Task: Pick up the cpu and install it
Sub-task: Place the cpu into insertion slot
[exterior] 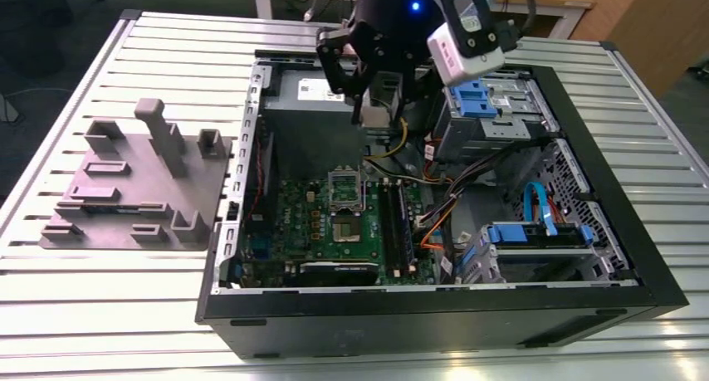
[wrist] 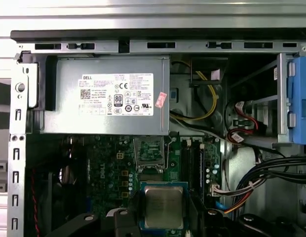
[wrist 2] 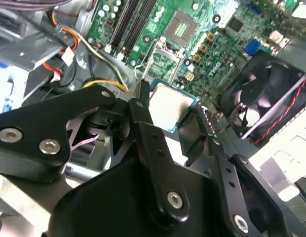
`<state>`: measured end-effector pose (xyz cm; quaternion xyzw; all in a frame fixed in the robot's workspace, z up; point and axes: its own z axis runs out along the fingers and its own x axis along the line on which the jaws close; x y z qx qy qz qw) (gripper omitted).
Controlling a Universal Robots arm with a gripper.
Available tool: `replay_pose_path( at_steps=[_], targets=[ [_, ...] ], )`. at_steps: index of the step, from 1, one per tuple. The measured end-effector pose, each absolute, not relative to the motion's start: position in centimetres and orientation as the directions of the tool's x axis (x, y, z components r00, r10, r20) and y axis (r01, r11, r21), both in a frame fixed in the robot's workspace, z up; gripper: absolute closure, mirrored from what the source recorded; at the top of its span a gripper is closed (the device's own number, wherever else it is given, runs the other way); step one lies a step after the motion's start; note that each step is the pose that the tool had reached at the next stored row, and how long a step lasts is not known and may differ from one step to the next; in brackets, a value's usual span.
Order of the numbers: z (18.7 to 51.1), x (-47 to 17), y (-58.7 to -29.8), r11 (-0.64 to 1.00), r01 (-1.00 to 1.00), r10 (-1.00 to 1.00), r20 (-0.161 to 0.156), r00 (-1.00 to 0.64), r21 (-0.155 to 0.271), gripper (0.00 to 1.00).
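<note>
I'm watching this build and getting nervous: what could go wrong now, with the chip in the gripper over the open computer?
The gripper holds the chip by its edges above the board; a slip would likely drop it onto the parts below. The yellow wires run close by and might snag the gripper.

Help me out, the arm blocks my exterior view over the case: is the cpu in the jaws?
Observer: Yes. In the first wrist view the cpu sits clamped between the jaws, silvery top towards the camera.
Operator: Is it installed yet?
Observer: No. In the second wrist view the socket lies apart from the chip, its contact field bare.
Operator: Could it take the chip as it stands?
Observer: It looks so: the retaining frame is hinged open beside the socket.
</note>
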<state>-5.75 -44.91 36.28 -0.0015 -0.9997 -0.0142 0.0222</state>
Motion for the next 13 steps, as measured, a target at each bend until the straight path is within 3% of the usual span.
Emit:
replay_pose_path(
  at_steps=[13],
  targets=[
    [33.9,-6.0,-46.6,0.999,0.014,0.013,0.044,-0.999,0.028,0.53]
  ],
)
